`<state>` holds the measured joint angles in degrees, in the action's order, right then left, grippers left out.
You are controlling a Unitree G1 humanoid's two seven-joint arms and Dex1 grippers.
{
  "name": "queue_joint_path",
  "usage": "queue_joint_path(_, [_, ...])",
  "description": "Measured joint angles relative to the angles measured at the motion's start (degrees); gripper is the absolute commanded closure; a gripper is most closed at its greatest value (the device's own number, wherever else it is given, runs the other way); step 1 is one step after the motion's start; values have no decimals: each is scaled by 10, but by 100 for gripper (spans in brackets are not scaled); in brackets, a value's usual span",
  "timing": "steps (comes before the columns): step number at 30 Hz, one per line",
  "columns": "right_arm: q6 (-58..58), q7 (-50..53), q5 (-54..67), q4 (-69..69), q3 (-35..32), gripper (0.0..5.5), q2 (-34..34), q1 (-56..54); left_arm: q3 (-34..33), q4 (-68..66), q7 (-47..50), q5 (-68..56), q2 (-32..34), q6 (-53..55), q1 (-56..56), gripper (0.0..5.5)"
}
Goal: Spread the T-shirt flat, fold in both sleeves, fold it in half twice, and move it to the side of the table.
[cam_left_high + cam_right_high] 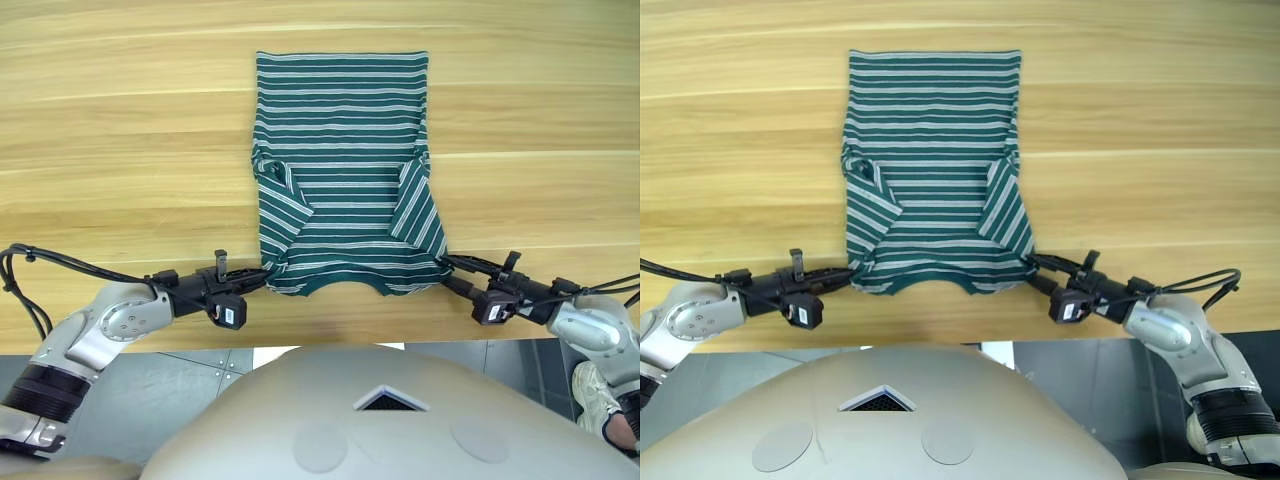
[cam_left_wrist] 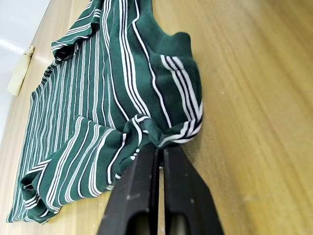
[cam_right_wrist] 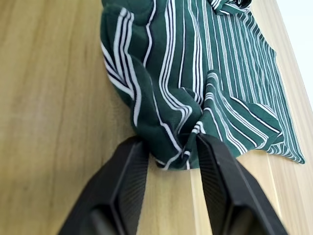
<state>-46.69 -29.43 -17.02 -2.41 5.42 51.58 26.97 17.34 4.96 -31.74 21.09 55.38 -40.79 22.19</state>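
Note:
The green T-shirt (image 1: 340, 150) with white stripes lies flat on the wooden table (image 1: 120, 130), both sleeves folded in over the body and the collar end toward me. My left gripper (image 1: 262, 277) is at the near left shoulder corner, shut on a pinch of the fabric (image 2: 166, 134). At the near right shoulder corner sits my right gripper (image 1: 447, 263); in the right wrist view a bunch of striped cloth (image 3: 168, 132) is held between its fingers (image 3: 132, 161).
The table's front edge (image 1: 300, 345) runs just on my side of both grippers. Bare wood lies to the left (image 1: 100, 200) and right (image 1: 540, 200) of the shirt. Grey floor (image 1: 180, 370) shows below the edge.

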Motion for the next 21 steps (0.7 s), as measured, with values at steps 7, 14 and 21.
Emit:
queue_joint_path(7, [2,8,-6,-16,-2,546,-8,-5,0,1,0,0,0,1,1,550])
queue_joint_path(14, [0,18,-6,-14,-9,546,-7,13,1,3,0,-7,0,3,7,550])
queue_joint_path(21, [-21,21,6,4,-10,546,-9,63,5,11,1,-47,-12,-2,52,550])
